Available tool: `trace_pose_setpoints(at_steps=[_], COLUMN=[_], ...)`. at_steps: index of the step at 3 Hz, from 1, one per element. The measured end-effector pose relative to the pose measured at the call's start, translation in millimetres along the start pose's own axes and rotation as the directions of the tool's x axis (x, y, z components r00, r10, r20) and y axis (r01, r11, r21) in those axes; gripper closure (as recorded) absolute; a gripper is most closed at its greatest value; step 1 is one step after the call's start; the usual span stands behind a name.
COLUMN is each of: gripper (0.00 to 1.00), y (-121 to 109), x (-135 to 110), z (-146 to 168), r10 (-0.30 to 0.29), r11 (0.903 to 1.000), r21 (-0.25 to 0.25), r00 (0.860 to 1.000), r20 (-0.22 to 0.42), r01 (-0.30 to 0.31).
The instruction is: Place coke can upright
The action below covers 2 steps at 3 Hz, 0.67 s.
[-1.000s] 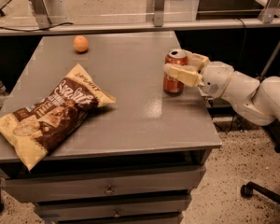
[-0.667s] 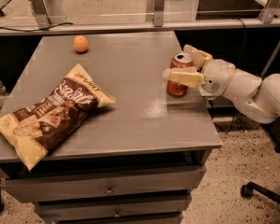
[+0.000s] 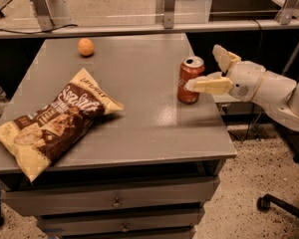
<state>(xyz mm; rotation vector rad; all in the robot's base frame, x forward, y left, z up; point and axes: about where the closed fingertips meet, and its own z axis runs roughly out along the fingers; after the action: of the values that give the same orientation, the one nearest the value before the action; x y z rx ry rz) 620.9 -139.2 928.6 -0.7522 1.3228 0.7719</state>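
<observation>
The coke can (image 3: pixel 189 78), red-orange with a silver top, stands upright on the grey table (image 3: pixel 139 118) near its right edge. My gripper (image 3: pixel 202 67) comes in from the right and is open just right of the can. The near finger (image 3: pixel 209 85) lies along the can's right side, with its tip at or just in front of the can. The far finger (image 3: pixel 223 58) is spread away behind and right of the can. Nothing is held in the gripper.
A large chip bag (image 3: pixel 55 126) lies on the table's left front. A round orange fruit (image 3: pixel 86 47) sits at the back left. Drawers (image 3: pixel 117 202) are under the table top. A railing (image 3: pixel 139 29) runs behind the table.
The gripper's fingers have spread apart and the arm has drawn back to the right. The can, between the open fingers before, now stands free on the table.
</observation>
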Motion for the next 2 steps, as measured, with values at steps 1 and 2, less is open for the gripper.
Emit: trace_pose_setpoints(at_steps=[1,2], gripper=[0.00,0.00], y=[-1,-4], x=[-13,-38], z=[-39,-94], r10=[0.006,-0.006], r11=[0.9998,0.9981], r21=[0.019,0.061], r00=[0.999,0.996], r20=[-0.037,-0.084], r01=[-0.005,0.011])
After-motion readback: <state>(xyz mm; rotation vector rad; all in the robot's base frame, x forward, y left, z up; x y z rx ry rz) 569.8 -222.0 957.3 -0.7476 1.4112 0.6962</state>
